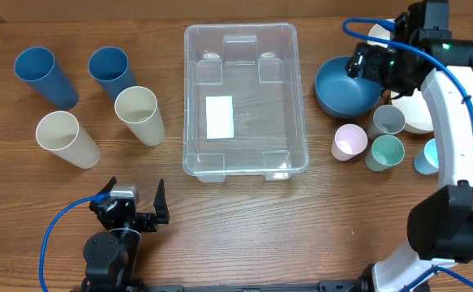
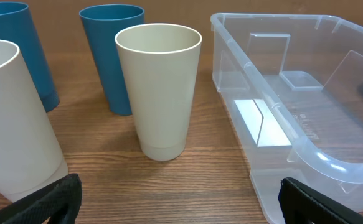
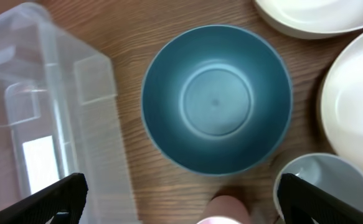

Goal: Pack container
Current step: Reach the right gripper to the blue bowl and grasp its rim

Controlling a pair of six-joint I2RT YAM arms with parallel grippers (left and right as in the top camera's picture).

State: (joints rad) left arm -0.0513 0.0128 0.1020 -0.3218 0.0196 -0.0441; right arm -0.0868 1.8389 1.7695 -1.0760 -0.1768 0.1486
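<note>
Right arm point(image 1: 451, 113): white curved shells on my long links, black housings at the joints and base. A blue cable point(image 1: 346, 27) runs alongside, and a small green light point(image 1: 393, 50) shows near my wrist. Left arm point(image 1: 110, 255): black housing, grey block on top, looped blue cable point(image 1: 58, 217). Left gripper point(image 1: 136, 191) and right gripper point(image 3: 181, 199): my fingers point(image 2: 44, 202) are black, matte, wedge-shaped and finely textured.
</note>
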